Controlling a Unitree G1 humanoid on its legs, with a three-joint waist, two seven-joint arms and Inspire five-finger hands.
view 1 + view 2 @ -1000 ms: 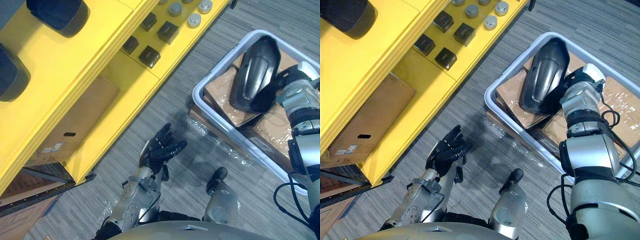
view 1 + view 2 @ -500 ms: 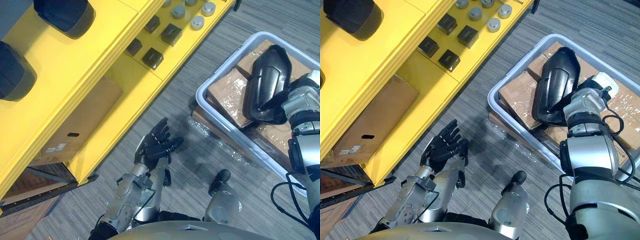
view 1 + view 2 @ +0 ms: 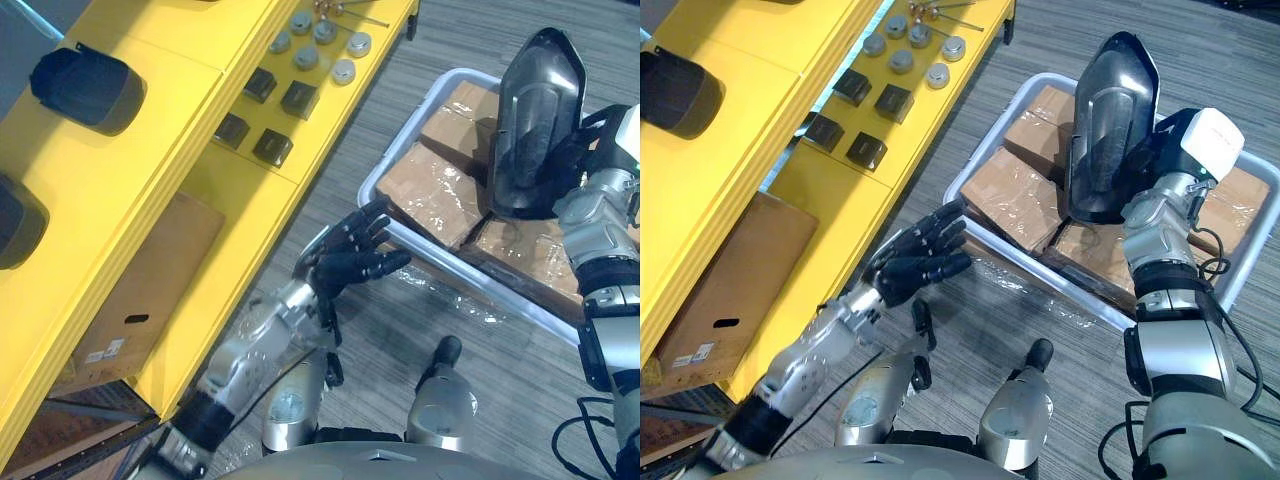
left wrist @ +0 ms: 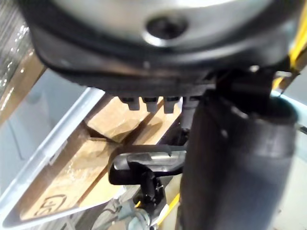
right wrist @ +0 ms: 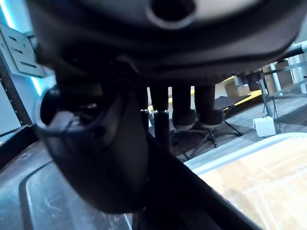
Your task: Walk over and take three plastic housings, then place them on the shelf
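A glossy black plastic housing [image 3: 535,120] stands upright above the pale grey bin [image 3: 470,285], with my right hand [image 3: 1162,165] shut on its lower edge. In the right wrist view the fingers curl over the housing [image 5: 53,196]. Two more dark housings [image 3: 88,88] [image 3: 15,220] lie on the top of the yellow shelf [image 3: 170,170] at the left. My left hand [image 3: 355,262] is open, fingers spread, in the air between the shelf and the near corner of the bin, holding nothing.
The bin holds taped cardboard boxes [image 3: 430,190]. Small black blocks [image 3: 272,147] and silver round parts [image 3: 320,40] sit on a lower shelf level. A cardboard box [image 3: 140,290] lies under the shelf. Grey carpet runs between shelf and bin.
The right hand has raised the housing upright, higher above the bin. The left hand has risen and reached toward the bin's corner. The camera has shifted too.
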